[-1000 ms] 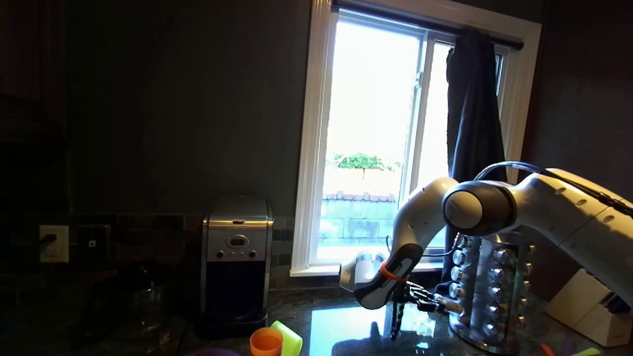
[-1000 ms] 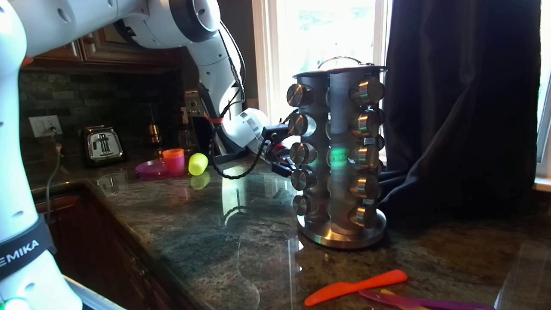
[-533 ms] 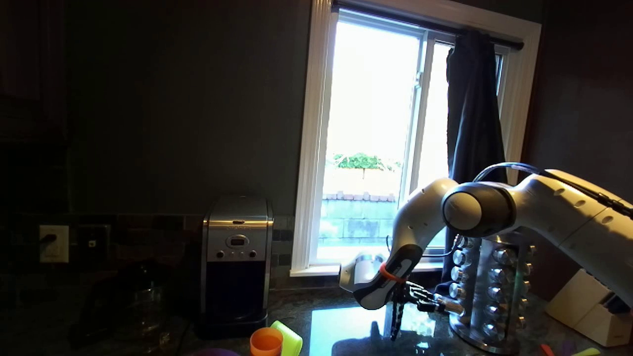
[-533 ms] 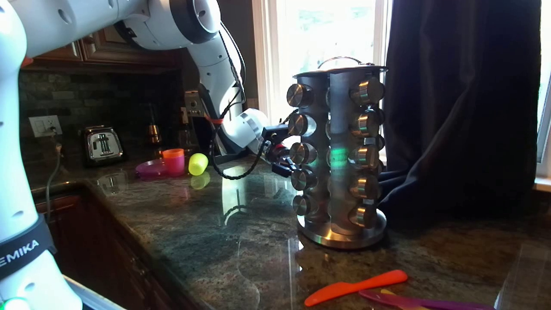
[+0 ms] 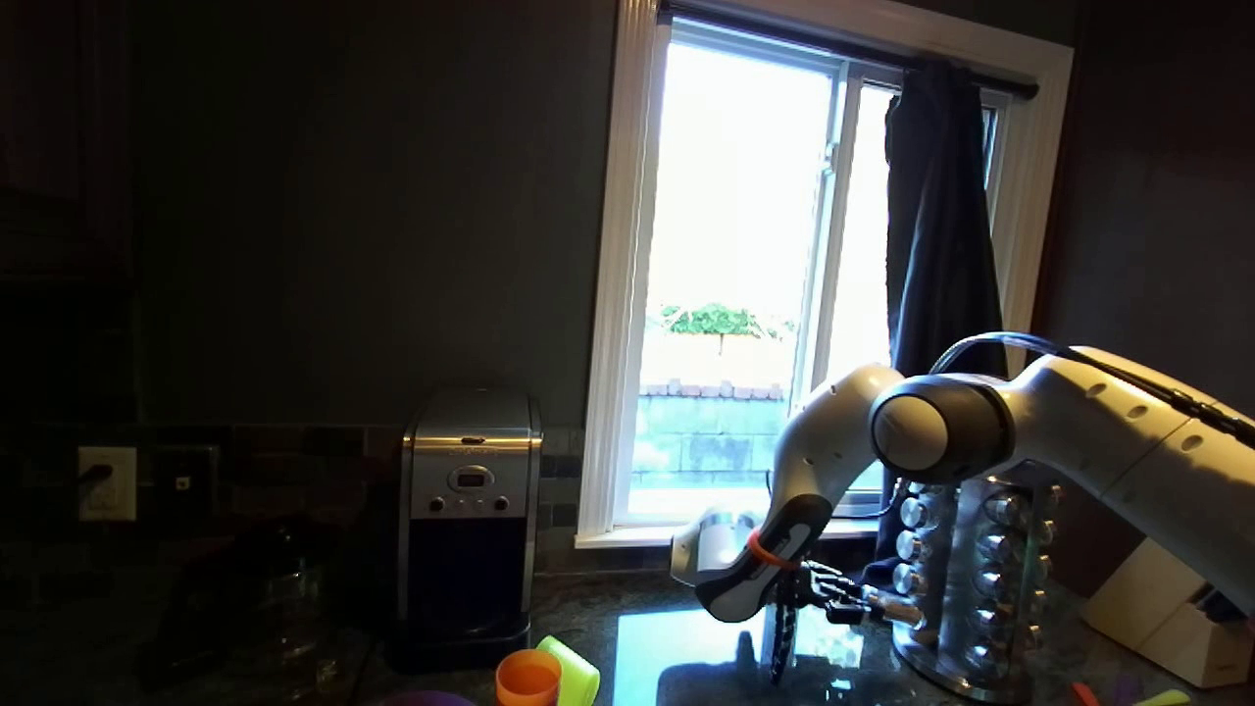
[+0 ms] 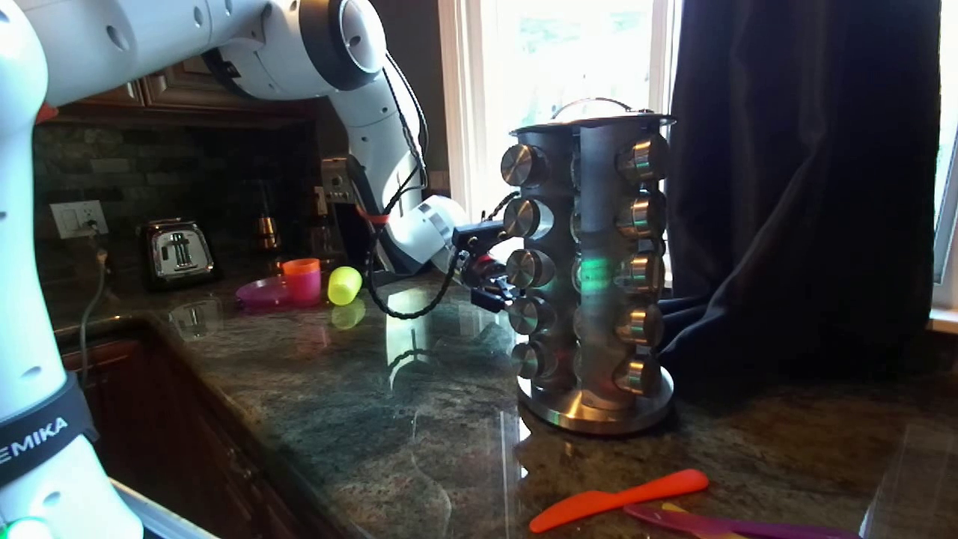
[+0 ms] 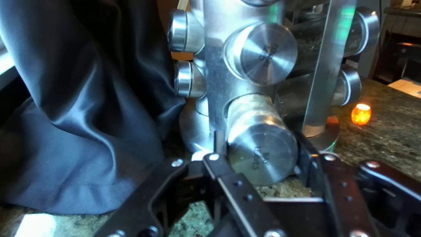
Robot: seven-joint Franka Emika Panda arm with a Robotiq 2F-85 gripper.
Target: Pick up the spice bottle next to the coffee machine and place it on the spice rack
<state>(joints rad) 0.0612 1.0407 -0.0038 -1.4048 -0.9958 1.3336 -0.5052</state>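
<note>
White and glossy, the robot arm [image 6: 172, 37] stands far left of the gripper [image 7: 262, 146] in an exterior view, EMIKA legible on the dark band [image 6: 45, 430] by its foot. Well left of the gripper sits a chrome toaster [image 6: 178, 254], then a purple plate [image 6: 256, 295], and just beside it an orange cup [image 6: 301, 266] nested in a pink cup [image 6: 301, 290]. Closer to the gripper, a yellow-green cup [image 6: 344, 286] lies tipped over. Left of the gripper in both exterior views stands the coffee machine [image 5: 469, 529]; lettering along its top is too faint for me to read.

Next comes the gripper itself, its fingers [image 7: 221, 142] clamped on the spice bottle [image 7: 260, 140], one each side of the shiny lid [image 7: 263, 161]. That reads BAY LEAVES, running sideways in the wrist view. Straight ahead of the fingertips, the bottle's glass end goes into a round opening of the spice rack [image 6: 601, 187]; I can't make out its contents. Just right of the gripper, the rack carries tiers of jars [image 7: 268, 54], metal lids outward. Farther right, a dark curtain [image 6: 801, 187] hangs behind it.
</note>
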